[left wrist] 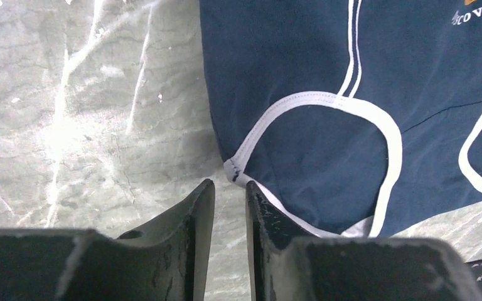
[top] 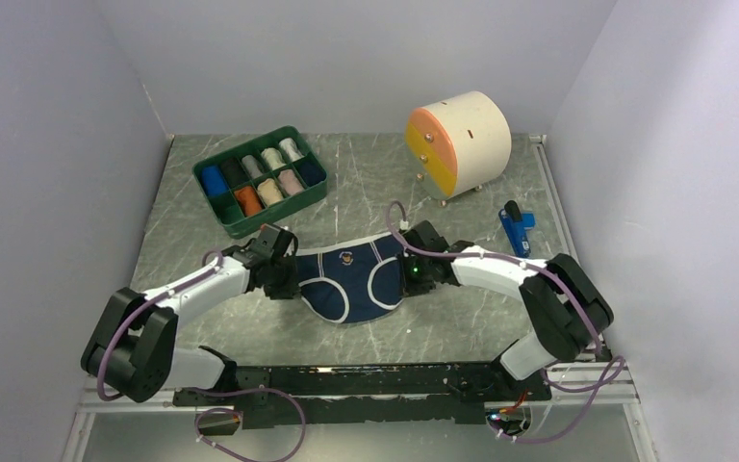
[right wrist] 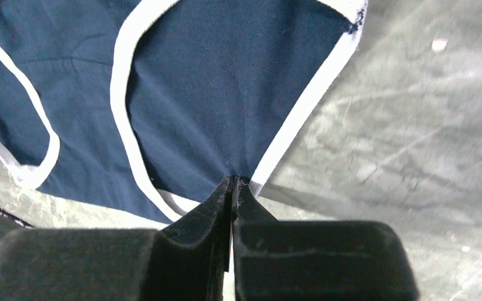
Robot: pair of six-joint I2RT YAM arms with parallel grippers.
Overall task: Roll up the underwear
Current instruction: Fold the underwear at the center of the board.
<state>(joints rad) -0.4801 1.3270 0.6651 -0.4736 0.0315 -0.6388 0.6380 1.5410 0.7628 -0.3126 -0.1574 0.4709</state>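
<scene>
- Both pincers are low over the table point(top: 202, 327) in the top view. The left pincer point(top: 289, 277) is at the left side of the navy underwear point(top: 351, 287) and the right pincer point(top: 407, 274) is at its right side.
- We see the underwear lying flat and spread between them, near the middle of the table. A green tray point(top: 214, 204) with cloth rolls stands further back, well apart from it.
- From the left wrist, the left pincer point(left wrist: 229, 188) has its fingers a little apart, and we see grey table point(left wrist: 88, 125) through the narrow gap.
- A white-trimmed corner of the underwear point(left wrist: 301, 75) lies just in front of the tips, and its hem goes behind one finger. We cannot tell if they touch.
- From the right wrist, the right pincer point(right wrist: 233, 182) is pressed together on the side edge of the underwear point(right wrist: 226, 81). The cloth makes small folds toward the tips, with bare table point(right wrist: 414, 125) beside them.
</scene>
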